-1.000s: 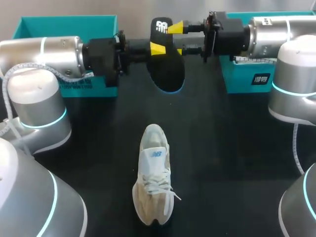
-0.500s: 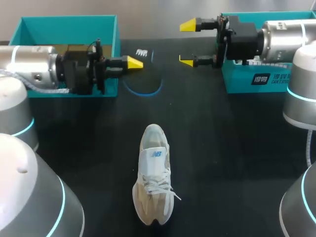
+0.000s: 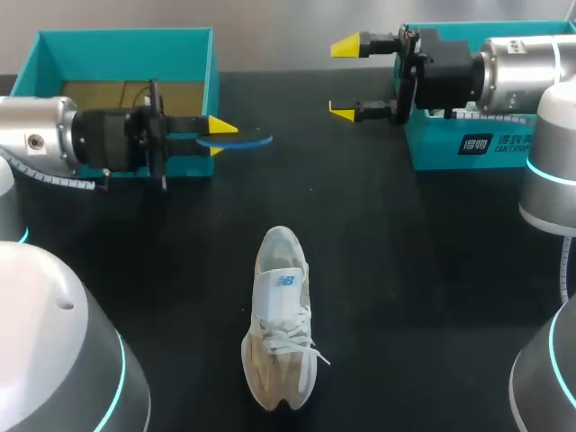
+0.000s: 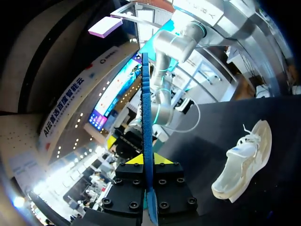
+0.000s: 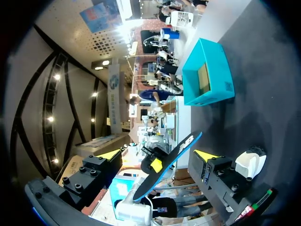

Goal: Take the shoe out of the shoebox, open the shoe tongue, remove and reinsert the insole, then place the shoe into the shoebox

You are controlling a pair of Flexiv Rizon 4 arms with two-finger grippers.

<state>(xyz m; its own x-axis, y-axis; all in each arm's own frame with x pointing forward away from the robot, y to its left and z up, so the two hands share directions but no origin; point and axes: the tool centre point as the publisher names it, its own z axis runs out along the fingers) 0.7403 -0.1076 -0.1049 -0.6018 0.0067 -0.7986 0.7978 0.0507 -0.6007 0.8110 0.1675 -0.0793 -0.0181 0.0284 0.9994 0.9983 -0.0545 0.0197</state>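
Where its two yellow tips close from either side, the left gripper (image 3: 219,137) pinches the middle of one side of a thin black foam insole with a blue rim (image 3: 243,141). It sits at the upper left of the head view, and the insole shows edge-on, pointing toward the frame's middle. In the left wrist view the insole stands as a narrow blade between the fingers and runs out ahead of them. The right gripper (image 3: 345,77), upper right, has its fingers spread wide around nothing, apart from the insole. Behind the left gripper is an open teal cardboard shoebox (image 3: 126,38). A second teal box piece (image 3: 450,148) lies under the right arm. A white and beige lace-up sneaker (image 3: 281,315) rests sole-down on the black table (image 3: 405,297) at lower centre, outside the shoebox and well apart from both grippers.
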